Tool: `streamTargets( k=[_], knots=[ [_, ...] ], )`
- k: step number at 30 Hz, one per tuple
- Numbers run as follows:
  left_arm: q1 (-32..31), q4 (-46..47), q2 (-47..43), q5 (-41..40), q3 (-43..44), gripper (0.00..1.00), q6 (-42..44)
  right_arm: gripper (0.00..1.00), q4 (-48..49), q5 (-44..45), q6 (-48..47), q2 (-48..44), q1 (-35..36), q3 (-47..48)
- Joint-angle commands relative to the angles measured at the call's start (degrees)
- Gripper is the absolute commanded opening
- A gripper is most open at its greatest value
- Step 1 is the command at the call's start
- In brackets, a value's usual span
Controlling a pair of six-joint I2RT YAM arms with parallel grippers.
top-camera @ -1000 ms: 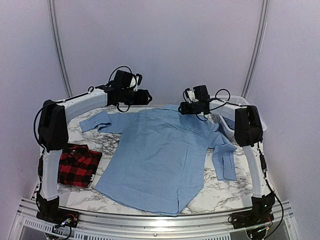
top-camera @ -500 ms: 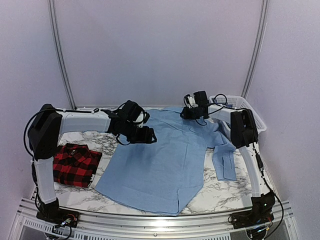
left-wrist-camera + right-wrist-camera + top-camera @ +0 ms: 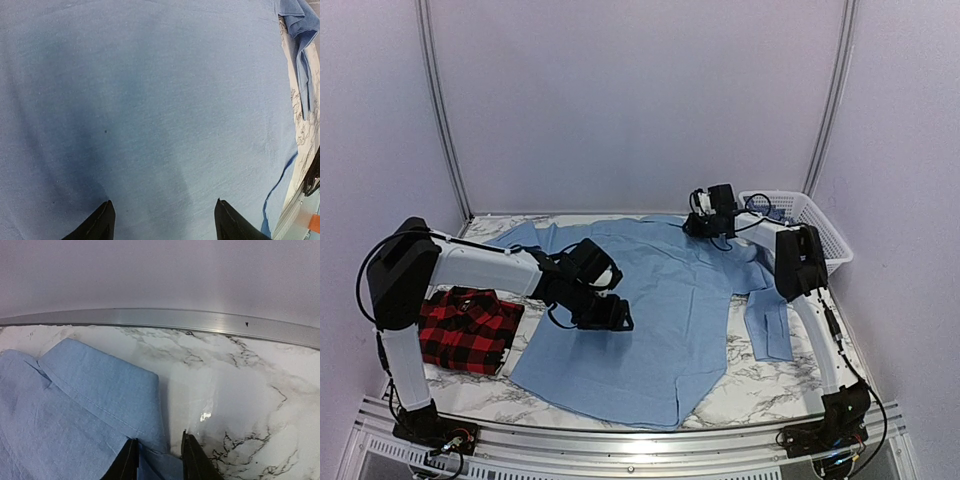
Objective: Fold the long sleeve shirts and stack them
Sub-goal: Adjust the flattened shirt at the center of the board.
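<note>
The light blue shirt (image 3: 660,300) lies spread flat on the marble table, collar at the far side. It also fills the left wrist view (image 3: 150,100). My left gripper (image 3: 618,318) hovers over the shirt's left middle, jaws wide open and empty (image 3: 162,220). My right gripper (image 3: 692,226) is at the collar. In the right wrist view (image 3: 159,457) its jaws stand partly apart with the collar's edge (image 3: 100,385) lying flat between them. The red-and-black plaid shirt (image 3: 470,330) lies folded at the left.
A white basket (image 3: 812,212) stands at the back right, holding some cloth. The blue shirt's right sleeve (image 3: 770,325) hangs toward the right front. A metal rail (image 3: 160,317) runs along the table's far edge, with the wall behind.
My left arm has left the shirt's far left shoulder and swung nearer, out over the shirt's body. My right gripper has stayed at the collar, shifting slightly farther.
</note>
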Motion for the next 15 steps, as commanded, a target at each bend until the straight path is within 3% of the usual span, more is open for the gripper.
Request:
streamTargets(
  k=[1, 7, 15],
  knots=[
    [-1.22, 0.09, -1.94, 0.93, -1.8, 0.7, -1.91, 0.33, -0.01, 0.19, -0.89, 0.13, -0.85, 3.61],
    [-1.57, 0.09, -2.84, 1.07, -5.41, 0.7, -4.12, 0.4, -1.24, -2.82, -0.95, -1.47, -1.4, 2.64],
    [-1.72, 0.06, -2.53, 1.09, -7.18, 0.7, -4.88, 0.44, -2.31, -0.52, -2.59, -12.51, -0.12, -4.24]
  ],
)
